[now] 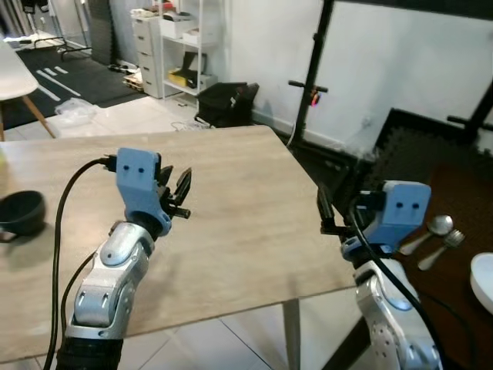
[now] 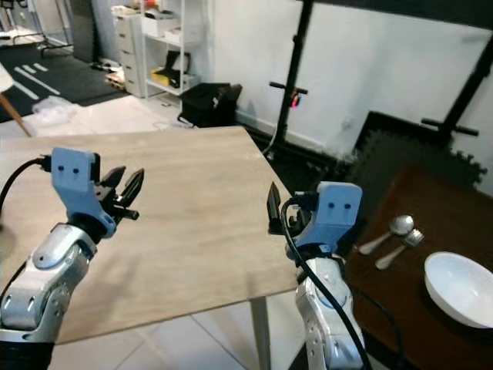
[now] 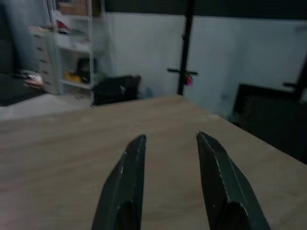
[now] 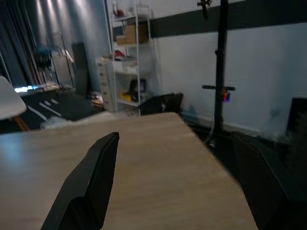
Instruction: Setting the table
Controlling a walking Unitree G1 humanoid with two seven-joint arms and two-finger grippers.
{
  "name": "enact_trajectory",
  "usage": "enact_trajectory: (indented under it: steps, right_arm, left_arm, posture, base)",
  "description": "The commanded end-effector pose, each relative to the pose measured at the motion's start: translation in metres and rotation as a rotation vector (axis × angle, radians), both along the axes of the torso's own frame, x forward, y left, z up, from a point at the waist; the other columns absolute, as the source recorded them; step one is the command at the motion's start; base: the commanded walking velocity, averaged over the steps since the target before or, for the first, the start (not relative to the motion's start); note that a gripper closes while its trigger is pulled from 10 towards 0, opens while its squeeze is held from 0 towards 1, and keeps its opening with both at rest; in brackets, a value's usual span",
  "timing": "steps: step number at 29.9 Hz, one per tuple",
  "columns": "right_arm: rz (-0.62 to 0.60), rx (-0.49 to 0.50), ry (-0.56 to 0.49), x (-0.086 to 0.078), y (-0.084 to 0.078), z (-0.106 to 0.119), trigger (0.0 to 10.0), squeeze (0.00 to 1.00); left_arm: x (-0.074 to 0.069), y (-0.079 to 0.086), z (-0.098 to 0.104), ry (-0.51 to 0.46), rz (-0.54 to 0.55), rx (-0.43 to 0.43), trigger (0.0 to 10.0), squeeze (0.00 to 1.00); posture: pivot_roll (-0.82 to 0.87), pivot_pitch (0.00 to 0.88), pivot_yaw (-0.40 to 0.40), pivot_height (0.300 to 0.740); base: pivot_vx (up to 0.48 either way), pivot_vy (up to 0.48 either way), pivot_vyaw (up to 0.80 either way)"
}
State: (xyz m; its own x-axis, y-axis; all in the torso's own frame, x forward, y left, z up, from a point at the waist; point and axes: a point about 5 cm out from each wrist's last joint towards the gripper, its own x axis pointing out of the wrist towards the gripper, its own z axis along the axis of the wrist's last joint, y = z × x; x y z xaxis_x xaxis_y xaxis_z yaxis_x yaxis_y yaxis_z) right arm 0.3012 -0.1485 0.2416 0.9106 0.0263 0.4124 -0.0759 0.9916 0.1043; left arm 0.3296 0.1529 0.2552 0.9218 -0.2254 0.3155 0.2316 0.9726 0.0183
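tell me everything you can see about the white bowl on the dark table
The white bowl is round, plain and glossy, like glazed ceramic. It sits upright with its mouth up and looks empty, on the dark brown table to the robot's right. A spoon and a fork lie just beyond it, apart from it. Neither gripper is touching it.

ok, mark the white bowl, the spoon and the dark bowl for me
white bowl (image 2: 459,289), right eye view, point on its inner bottom.
spoon (image 2: 400,225), right eye view, point on its round bowl end.
dark bowl (image 1: 21,210), left eye view, point on its inside, near the middle.
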Motion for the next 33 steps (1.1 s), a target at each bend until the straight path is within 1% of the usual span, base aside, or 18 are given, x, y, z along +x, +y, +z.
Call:
enact_trajectory:
  steps: [1,8,12,13,15,16,18,21,22,25,26,27,28,29,30,31,32,33]
  right_arm:
    - [-0.001,-0.001,0.025,0.000,0.001,-0.006,10.0,0.00]
    - [0.000,0.007,0.024,-0.001,0.001,-0.006,10.0,0.00]
    - [0.001,0.009,0.025,-0.001,0.001,-0.007,10.0,0.00]
    - [0.001,0.009,0.025,-0.001,0.001,-0.007,10.0,0.00]
    - [0.001,0.010,0.025,0.000,0.001,-0.006,10.0,0.00]
    - [0.001,0.010,0.025,0.000,0.001,-0.006,10.0,0.00]
    - [0.000,0.010,0.024,0.000,0.001,-0.006,10.0,0.00]
    - [-0.003,0.011,0.022,-0.001,0.001,-0.006,10.0,0.00]
    - [-0.003,0.011,0.022,-0.001,0.001,-0.006,10.0,0.00]
    - [-0.005,0.011,0.018,-0.001,0.000,-0.004,10.0,0.00]
    - [-0.005,0.011,0.018,-0.001,0.000,-0.004,10.0,0.00]
    - [-0.006,0.011,0.016,-0.001,0.000,-0.004,10.0,0.00]
    - [-0.009,0.011,0.014,-0.002,-0.001,-0.003,10.0,0.00]
    - [-0.009,0.011,0.014,-0.002,-0.001,-0.003,10.0,0.00]
    - [-0.011,0.010,0.014,-0.002,-0.002,-0.003,10.0,0.00]
    - [-0.015,0.007,0.013,-0.003,-0.004,-0.002,10.0,0.00]
    - [-0.017,0.005,0.013,-0.003,-0.005,-0.001,10.0,0.00]
    - [-0.017,0.005,0.013,-0.003,-0.005,-0.001,10.0,0.00]
  left_arm:
    - [0.001,0.003,-0.005,0.022,0.016,0.011,10.0,0.00]
    - [0.001,0.004,-0.007,0.028,0.026,0.025,10.0,0.00]
    - [0.003,0.005,-0.009,0.043,0.055,0.058,10.0,0.00]
    - [0.006,0.007,-0.012,0.070,0.093,0.086,10.0,0.00]
    - [0.015,0.021,-0.022,0.158,0.221,0.106,10.0,0.00]
    - [0.015,0.021,-0.022,0.158,0.221,0.106,10.0,0.00]
    - [0.017,0.026,-0.025,0.186,0.263,0.109,10.0,0.00]
    - [0.022,0.044,-0.031,0.265,0.388,0.150,10.0,0.00]
    - [0.022,0.044,-0.031,0.265,0.388,0.150,10.0,0.00]
    - [0.024,0.063,-0.042,0.358,0.484,0.154,10.0,0.00]
    - [0.024,0.063,-0.042,0.358,0.484,0.154,10.0,0.00]
    - [0.025,0.068,-0.044,0.377,0.507,0.151,10.0,0.00]
    - [0.024,0.078,-0.044,0.390,0.521,0.161,10.0,0.18]
    - [0.024,0.078,-0.044,0.390,0.521,0.161,10.0,0.18]
    - [0.023,0.083,-0.043,0.401,0.519,0.154,10.0,0.53]
    - [0.021,0.090,-0.041,0.410,0.515,0.152,10.0,0.51]
    - [0.020,0.094,-0.040,0.415,0.512,0.150,10.0,1.00]
    - [0.020,0.094,-0.040,0.415,0.512,0.150,10.0,1.00]
  posture:
    - [0.02,0.000,-0.008,0.740]
    - [0.02,0.000,-0.008,0.740]
    - [0.02,0.000,-0.008,0.740]
    - [0.03,0.000,-0.006,0.740]
    - [0.03,0.000,-0.006,0.740]
    - [0.03,0.000,-0.006,0.740]
    - [0.03,0.000,-0.006,0.740]
    - [0.03,0.000,-0.005,0.740]
    - [0.03,0.000,-0.005,0.740]
    - [0.03,0.000,-0.004,0.740]
    - [0.03,0.000,-0.004,0.740]
    - [0.03,0.008,-0.003,0.740]
    - [0.03,0.008,-0.003,0.740]
    - [0.03,0.008,-0.003,0.740]
    - [0.03,0.018,-0.003,0.740]
    - [0.04,0.037,0.000,0.740]
    - [0.04,0.037,0.000,0.740]
    - [0.04,0.037,0.000,0.740]
  base:
    - [0.000,0.375,0.00]
    - [0.000,0.196,0.00]
    - [0.000,0.000,0.00]
    - [0.000,0.000,0.00]
    - [0.000,0.000,0.00]
    - [0.000,0.000,0.00]
    - [0.000,0.000,0.00]
    - [0.000,0.000,0.00]
    - [0.000,0.000,0.00]
    - [0.000,0.000,0.00]
    - [0.000,0.000,0.00]
    - [0.000,0.000,0.00]
    - [0.000,0.000,0.00]
    - [0.000,0.000,0.00]
    - [0.000,0.000,0.00]
    - [0.000,0.000,0.00]
    - [0.000,0.000,0.00]
    - [0.000,0.000,0.00]
